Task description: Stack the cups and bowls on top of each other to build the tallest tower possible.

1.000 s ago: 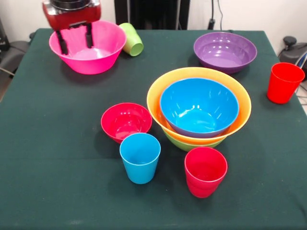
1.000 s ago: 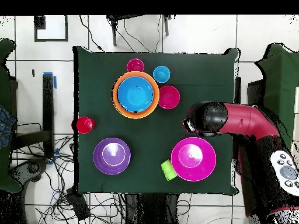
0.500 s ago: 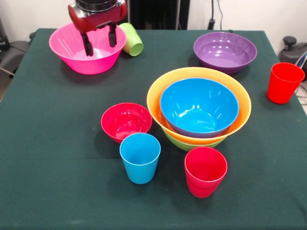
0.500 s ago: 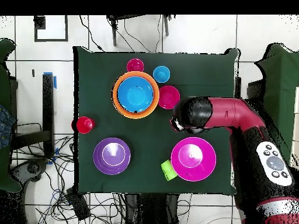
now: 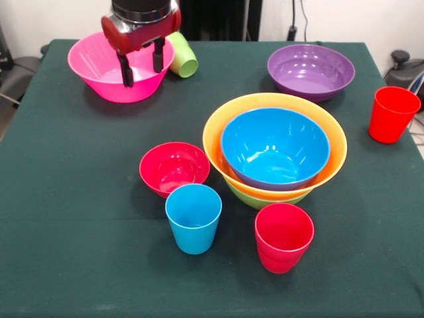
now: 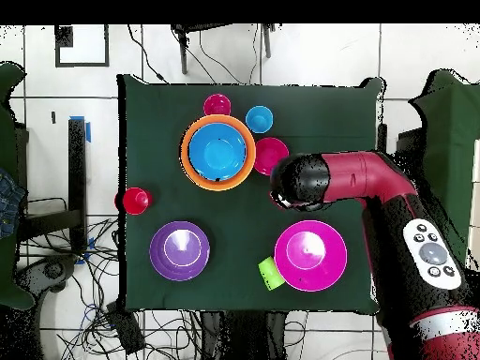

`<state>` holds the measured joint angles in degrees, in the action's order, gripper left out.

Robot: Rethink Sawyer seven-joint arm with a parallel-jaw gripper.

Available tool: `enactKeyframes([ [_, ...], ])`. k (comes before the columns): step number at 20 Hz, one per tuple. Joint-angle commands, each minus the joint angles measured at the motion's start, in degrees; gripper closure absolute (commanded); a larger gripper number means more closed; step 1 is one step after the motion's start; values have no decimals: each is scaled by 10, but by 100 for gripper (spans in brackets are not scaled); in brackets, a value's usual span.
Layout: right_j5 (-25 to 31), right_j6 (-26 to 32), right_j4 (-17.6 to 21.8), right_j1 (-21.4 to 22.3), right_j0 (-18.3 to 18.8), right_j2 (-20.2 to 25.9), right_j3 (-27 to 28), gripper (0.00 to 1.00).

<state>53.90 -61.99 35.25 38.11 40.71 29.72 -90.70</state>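
**Q:** Broadly, what is laid out, from largest to smallest?

**A:** A dark green table [image 5: 66, 199] fills the front view. At centre right the tower [image 5: 275, 149] is seen: a blue bowl nested in an orange bowl [image 5: 331, 165], with a lime green bowl [image 5: 255, 197] beneath. A pink bowl [image 5: 93, 63] sits apart at upper left, a purple bowl [image 5: 310, 69] at upper right. A small red bowl [image 5: 173, 167] lies just left of the tower. A blue cup [image 5: 193, 218] and a red cup [image 5: 283, 237] stand at lower centre, another red cup [image 5: 392, 114] at the right edge, and a green cup [image 5: 182, 54] lies tipped beside the pink bowl.

**Q:** And the gripper?

**A:** The gripper [image 5: 140, 58] is held above the table in front of the pink bowl, fingers [image 5: 124, 69] parted and empty.

**Q:** How might the step be done well?

**A:** Judging by movement, the pink bowl is being left behind. For a bowl, one finger would best be lowered inside the rim and one outside, the wall pinched firmly, and any nearby cup avoided.
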Motion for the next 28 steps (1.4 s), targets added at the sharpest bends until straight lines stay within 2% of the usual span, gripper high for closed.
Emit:
enactKeyframes([
  [1,52,275,76,-53,21,57,-5,0],
  [6,78,274,76,-59,24,50,-4,0],
  [9,100,244,88,-53,15,18,14,0],
  [13,105,308,84,-58,43,45,12,0],
  [18,129,335,70,-48,64,64,8,0],
  [23,114,370,105,-65,82,71,16,0],
  [28,101,384,122,-75,88,71,20,0],
])
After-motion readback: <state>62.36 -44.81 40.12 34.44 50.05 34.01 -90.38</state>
